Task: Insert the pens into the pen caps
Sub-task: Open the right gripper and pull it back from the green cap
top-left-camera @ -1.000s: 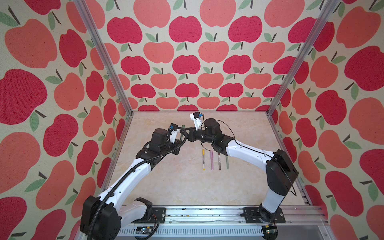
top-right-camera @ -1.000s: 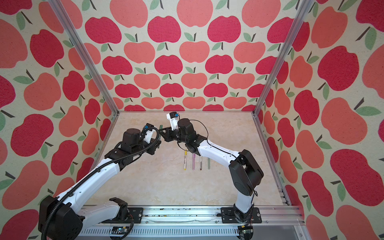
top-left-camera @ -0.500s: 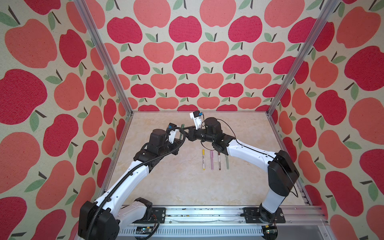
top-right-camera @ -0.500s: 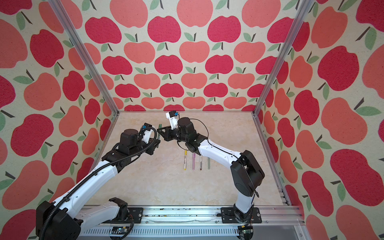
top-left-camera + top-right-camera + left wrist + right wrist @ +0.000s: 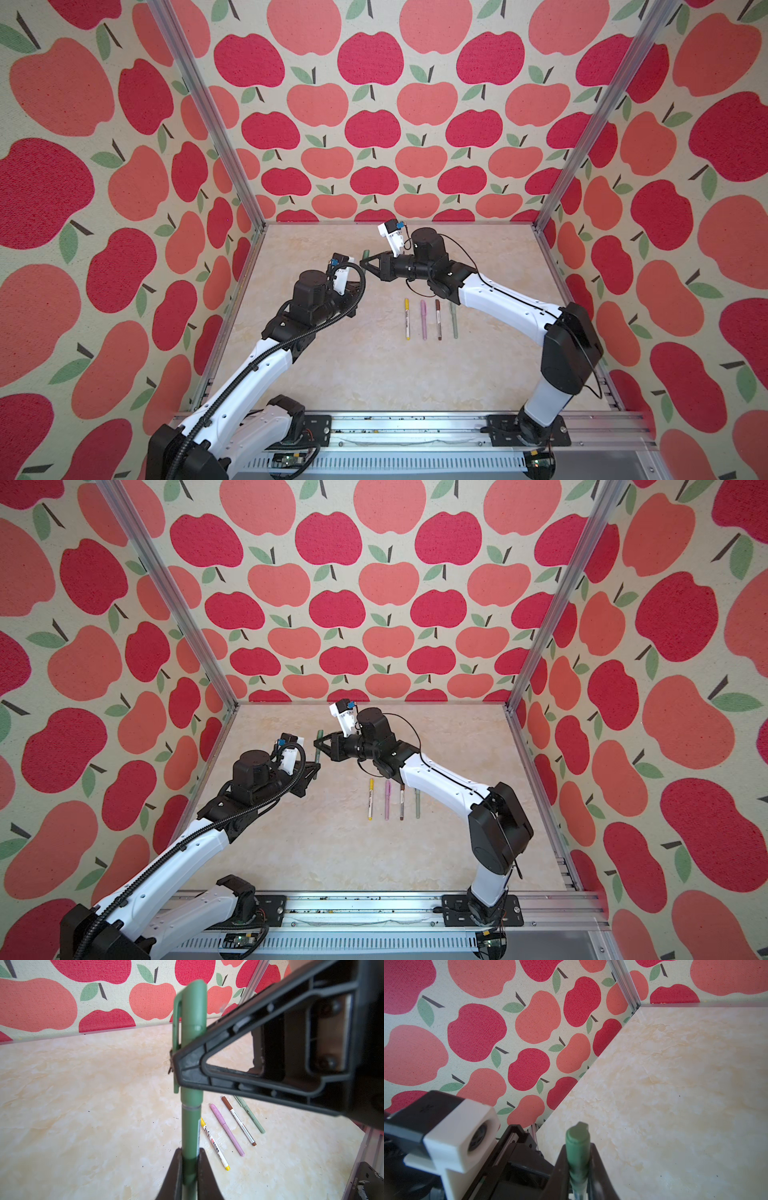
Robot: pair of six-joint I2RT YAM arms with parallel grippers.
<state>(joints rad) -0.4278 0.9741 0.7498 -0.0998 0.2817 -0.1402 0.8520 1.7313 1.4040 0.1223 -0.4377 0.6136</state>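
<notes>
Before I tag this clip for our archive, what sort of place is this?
Probably a robot test cell, not a home: apple-print fabric walls on silver aluminium frame posts, with white-and-black robot arms mounted on a metal base rail.

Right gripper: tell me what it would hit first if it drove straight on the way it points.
Past the dark green cap it grips, the right gripper would probably meet the left arm's wrist camera; otherwise the apple-print side wall. Depth is unclear.
</notes>
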